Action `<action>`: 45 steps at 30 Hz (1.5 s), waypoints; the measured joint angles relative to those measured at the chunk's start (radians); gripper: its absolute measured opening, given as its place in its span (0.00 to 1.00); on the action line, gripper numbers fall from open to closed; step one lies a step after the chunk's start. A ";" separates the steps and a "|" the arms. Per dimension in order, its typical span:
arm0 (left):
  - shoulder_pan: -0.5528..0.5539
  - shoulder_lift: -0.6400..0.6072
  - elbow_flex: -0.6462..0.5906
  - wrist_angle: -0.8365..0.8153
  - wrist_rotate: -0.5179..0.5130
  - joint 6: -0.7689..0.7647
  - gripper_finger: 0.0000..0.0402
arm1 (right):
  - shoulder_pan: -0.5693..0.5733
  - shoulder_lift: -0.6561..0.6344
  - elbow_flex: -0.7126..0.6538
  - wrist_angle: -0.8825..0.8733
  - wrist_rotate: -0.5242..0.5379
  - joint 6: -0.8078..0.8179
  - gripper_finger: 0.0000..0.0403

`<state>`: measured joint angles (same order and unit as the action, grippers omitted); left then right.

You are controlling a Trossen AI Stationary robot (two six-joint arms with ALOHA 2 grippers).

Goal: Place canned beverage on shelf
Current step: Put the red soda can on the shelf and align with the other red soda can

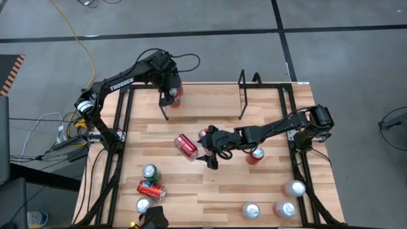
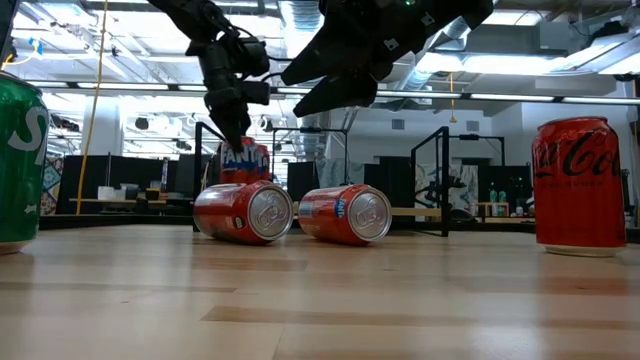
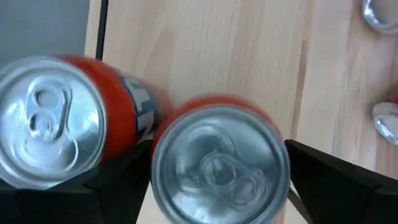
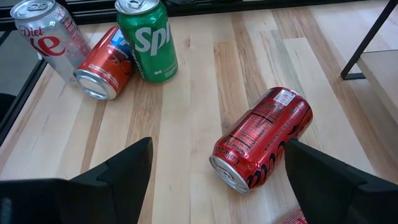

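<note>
While the left gripper [image 1: 172,97] stands at the shelf's [image 1: 245,95] left end, jaws wide around an upright orange can [image 3: 219,165] beside 1 other, release looks due. The right gripper [image 4: 214,180], wide and empty, hovers mid-table over a red can [image 4: 262,138] lying on its side, long axis slanting across the jaw line. Whether the orange can rests fully on the rack is hidden.

left gripper [image 1: 170,97] covering most of the orange can [image 1: 176,95] by the shelf [image 1: 241,95], green can [image 2: 20,165] cut off at the low view's edge, second can [image 3: 53,121] beside it blurred, label unreadable
</note>
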<state>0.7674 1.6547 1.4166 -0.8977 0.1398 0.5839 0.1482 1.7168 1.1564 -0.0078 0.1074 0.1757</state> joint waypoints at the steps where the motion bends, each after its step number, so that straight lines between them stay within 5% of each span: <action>1: 0.000 0.000 0.000 -0.001 0.001 -0.002 0.85 | 0.000 0.000 0.000 0.000 0.000 0.000 0.83; 22: -0.074 -0.058 -0.001 -0.012 -0.100 -0.003 0.85 | 0.000 0.000 0.000 0.000 0.001 0.000 0.83; 32: -0.182 -0.217 0.163 -0.165 -0.093 -0.156 0.85 | -0.024 0.000 0.001 0.160 0.253 -0.045 0.77; 37: -0.323 -0.356 0.266 -0.184 -0.093 -0.344 0.85 | -0.084 0.000 0.011 0.248 0.260 -0.072 0.60; 45: -0.611 -0.608 0.302 -0.106 -0.179 -0.603 0.85 | -0.146 0.165 0.152 0.247 0.201 -0.121 0.11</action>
<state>0.1566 1.0466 1.7184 -1.0040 -0.0389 -0.0188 0.0018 1.8818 1.3080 0.2389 0.3081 0.0544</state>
